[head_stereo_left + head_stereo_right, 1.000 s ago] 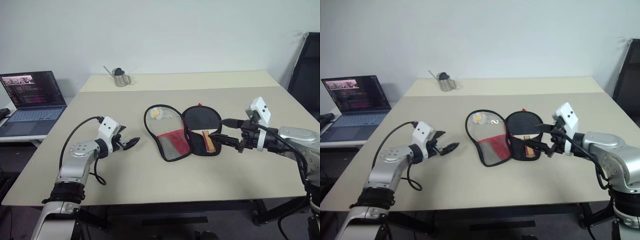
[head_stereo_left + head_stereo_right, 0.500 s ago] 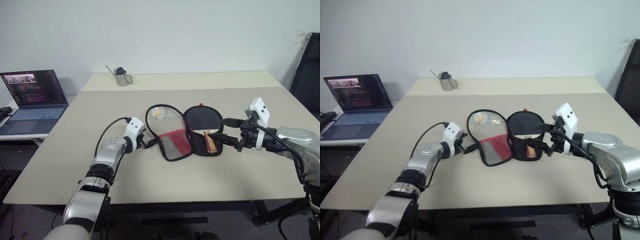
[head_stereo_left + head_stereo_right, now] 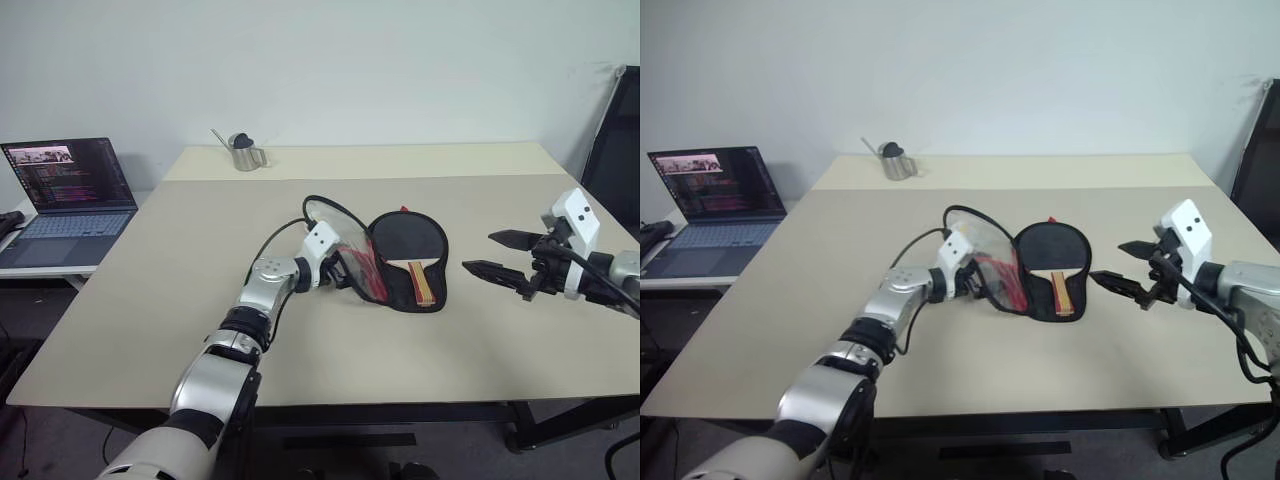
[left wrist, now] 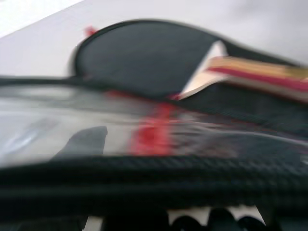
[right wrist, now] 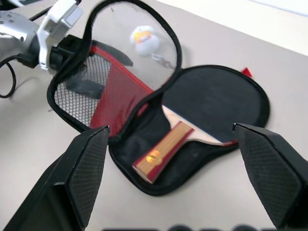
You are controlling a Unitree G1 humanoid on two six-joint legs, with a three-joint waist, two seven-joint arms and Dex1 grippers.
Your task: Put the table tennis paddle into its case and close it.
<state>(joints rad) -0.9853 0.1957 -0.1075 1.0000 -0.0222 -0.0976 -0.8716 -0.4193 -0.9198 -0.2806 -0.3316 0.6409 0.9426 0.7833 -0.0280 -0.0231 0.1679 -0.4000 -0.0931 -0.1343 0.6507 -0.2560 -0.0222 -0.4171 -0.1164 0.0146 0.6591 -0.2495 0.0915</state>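
Note:
The case (image 3: 392, 296) lies unzipped mid-table. In its flat half rests the table tennis paddle (image 3: 405, 238), black face up, with the striped wooden handle (image 5: 159, 155) pointing toward the near edge. The other half, a lid (image 5: 120, 91) of red fabric and black mesh, stands tilted up over the paddle. My left gripper (image 3: 338, 268) is open, and its fingers (image 5: 86, 86) press against the lid's outer side, showing through the mesh. My right gripper (image 3: 492, 256) hangs open to the right of the case, apart from it and holding nothing.
A small white and yellow charm (image 5: 143, 41) shows through the lid's clear window. A metal pitcher (image 3: 240, 153) stands at the table's far left. An open laptop (image 3: 65, 190) sits on a side desk, and a black chair (image 3: 625, 130) stands at the right.
My left gripper has swept right to the case and swung the flat-lying lid up onto its edge. My right gripper has drawn back to the right, away from the paddle's handle.

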